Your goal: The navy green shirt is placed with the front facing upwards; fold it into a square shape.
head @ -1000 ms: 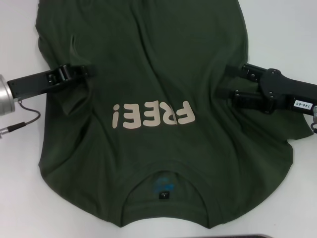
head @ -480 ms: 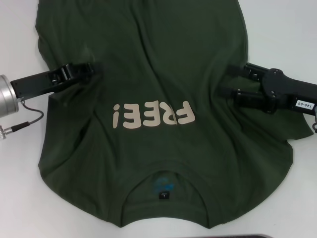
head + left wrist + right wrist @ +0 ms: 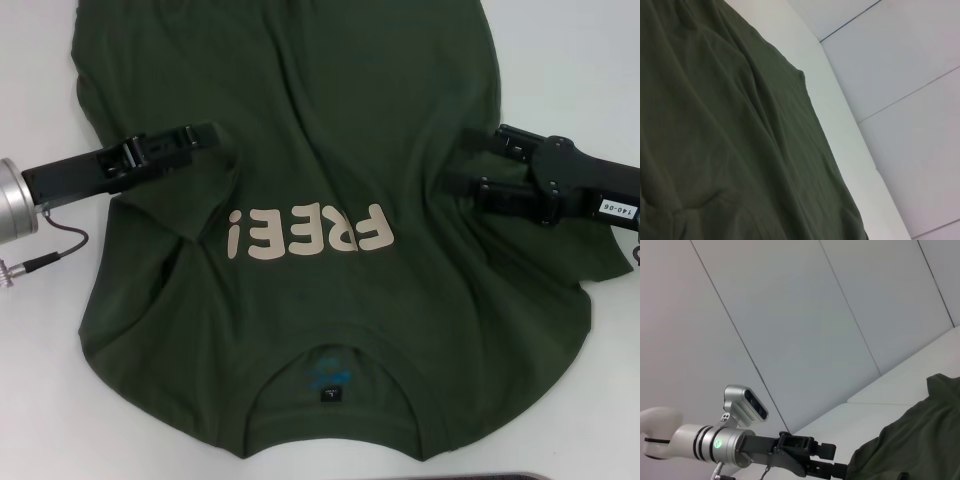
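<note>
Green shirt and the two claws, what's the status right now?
Left tool over shirt's left side. Right tool open at right side. Navy green shirt flat, lettering up, unfolded. Nothing in the way.

Left gripper (image 3: 205, 133): black, slim, on a silver cylindrical wrist with a thin dark cable.
Right gripper (image 3: 462, 160): black, bulkier, bearing a white printed label.

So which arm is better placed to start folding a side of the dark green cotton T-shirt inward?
Probably left. The left gripper already reaches well inward over the dark green cotton T-shirt, fabric bunched beneath it. The right gripper sits open nearer the shirt's edge.
</note>
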Controlling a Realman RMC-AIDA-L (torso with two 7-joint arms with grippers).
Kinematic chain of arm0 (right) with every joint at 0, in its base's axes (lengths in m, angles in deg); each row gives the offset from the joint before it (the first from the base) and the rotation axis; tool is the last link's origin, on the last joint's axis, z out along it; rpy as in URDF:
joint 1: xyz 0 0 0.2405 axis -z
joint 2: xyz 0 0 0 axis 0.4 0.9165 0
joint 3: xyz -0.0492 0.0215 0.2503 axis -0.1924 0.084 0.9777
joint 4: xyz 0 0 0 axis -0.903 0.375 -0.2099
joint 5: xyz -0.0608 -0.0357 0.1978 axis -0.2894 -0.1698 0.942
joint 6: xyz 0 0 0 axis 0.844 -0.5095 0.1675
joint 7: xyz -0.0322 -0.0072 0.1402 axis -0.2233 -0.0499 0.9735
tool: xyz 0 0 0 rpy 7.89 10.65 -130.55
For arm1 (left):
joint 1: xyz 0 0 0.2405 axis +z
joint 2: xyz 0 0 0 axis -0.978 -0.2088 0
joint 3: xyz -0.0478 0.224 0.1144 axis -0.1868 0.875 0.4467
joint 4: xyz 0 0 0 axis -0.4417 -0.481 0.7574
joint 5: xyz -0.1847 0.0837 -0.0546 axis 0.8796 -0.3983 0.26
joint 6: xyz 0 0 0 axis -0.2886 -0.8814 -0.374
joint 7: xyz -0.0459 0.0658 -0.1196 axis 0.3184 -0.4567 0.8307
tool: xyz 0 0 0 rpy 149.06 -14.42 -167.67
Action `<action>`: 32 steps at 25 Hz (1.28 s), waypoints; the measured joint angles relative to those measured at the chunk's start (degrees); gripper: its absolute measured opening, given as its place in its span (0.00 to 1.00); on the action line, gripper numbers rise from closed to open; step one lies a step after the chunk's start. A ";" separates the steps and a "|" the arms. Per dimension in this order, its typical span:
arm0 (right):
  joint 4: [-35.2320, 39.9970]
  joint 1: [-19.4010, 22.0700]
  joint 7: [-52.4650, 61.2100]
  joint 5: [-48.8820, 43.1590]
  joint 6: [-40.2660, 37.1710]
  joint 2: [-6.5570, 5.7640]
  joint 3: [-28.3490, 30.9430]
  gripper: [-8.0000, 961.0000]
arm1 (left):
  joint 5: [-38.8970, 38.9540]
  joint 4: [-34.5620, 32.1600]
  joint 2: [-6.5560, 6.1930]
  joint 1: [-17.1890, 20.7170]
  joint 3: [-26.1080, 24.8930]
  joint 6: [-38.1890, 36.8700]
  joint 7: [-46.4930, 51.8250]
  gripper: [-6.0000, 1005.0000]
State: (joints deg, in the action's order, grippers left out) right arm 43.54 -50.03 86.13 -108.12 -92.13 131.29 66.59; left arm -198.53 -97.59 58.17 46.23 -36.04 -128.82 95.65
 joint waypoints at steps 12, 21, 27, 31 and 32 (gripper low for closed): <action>-0.04 -0.22 0.25 0.00 0.10 0.00 0.07 0.96 | -0.04 -1.52 -1.32 0.90 0.33 -2.73 -5.94 0.79; -0.38 -0.19 0.39 1.80 0.07 0.10 0.08 0.96 | -0.04 -6.87 -1.33 4.56 0.65 -9.21 -16.75 0.78; -0.77 -0.07 0.58 2.29 0.01 0.17 0.08 0.96 | -0.11 -7.11 -0.63 5.94 0.64 -9.06 -27.38 0.78; -1.33 -0.18 0.64 2.29 -0.01 0.18 0.08 0.96 | 0.03 -7.00 0.50 6.65 0.56 -8.98 -33.76 0.78; -1.46 -0.18 0.65 2.30 -0.01 0.18 0.08 0.96 | 0.05 -7.01 0.78 6.77 0.50 -9.04 -35.46 0.78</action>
State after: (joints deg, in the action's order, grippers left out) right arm 42.09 -50.21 86.78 -105.82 -92.14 131.47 66.67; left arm -198.49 -104.60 58.95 53.00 -35.54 -137.86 60.19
